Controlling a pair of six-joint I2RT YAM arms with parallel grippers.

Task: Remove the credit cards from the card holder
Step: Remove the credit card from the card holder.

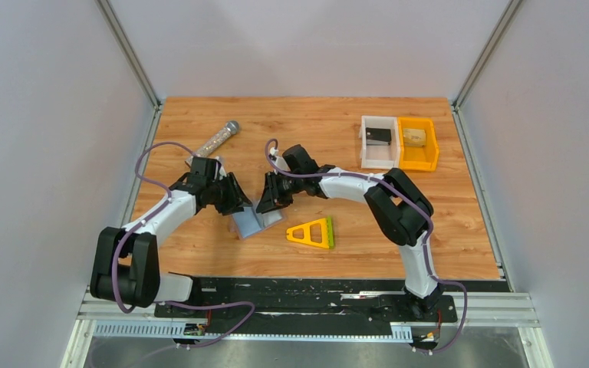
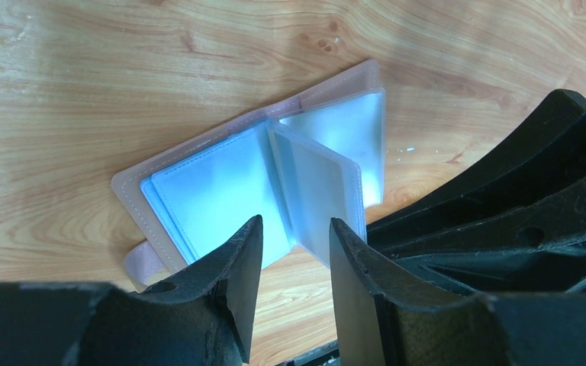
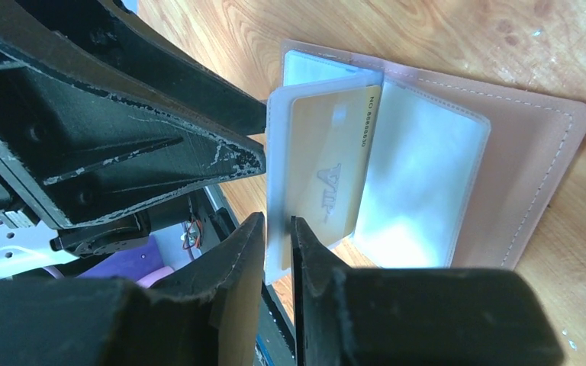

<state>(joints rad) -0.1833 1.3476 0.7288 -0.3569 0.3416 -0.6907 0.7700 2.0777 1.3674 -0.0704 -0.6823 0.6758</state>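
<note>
The card holder (image 1: pixel 255 221) lies open on the wooden table between my two grippers, with a pinkish-brown cover (image 3: pixel 519 175) and clear blue-tinted sleeves (image 2: pixel 214 191). A tan/gold credit card (image 3: pixel 332 168) sits in a sleeve page that stands up from the holder. My right gripper (image 3: pixel 277 219) is shut on the lower edge of this page and holds it raised; it also shows in the top view (image 1: pixel 270 203). My left gripper (image 2: pixel 296 221) is open and empty, its fingers either side of the raised page's lower corner, not touching; it also shows in the top view (image 1: pixel 239 203).
A yellow-and-green triangular frame (image 1: pixel 313 232) lies just right of the holder. A white bin (image 1: pixel 379 142) and an orange bin (image 1: pixel 417 143) stand at the back right. A silvery tube (image 1: pixel 219 139) lies at the back left. The two grippers are very close together.
</note>
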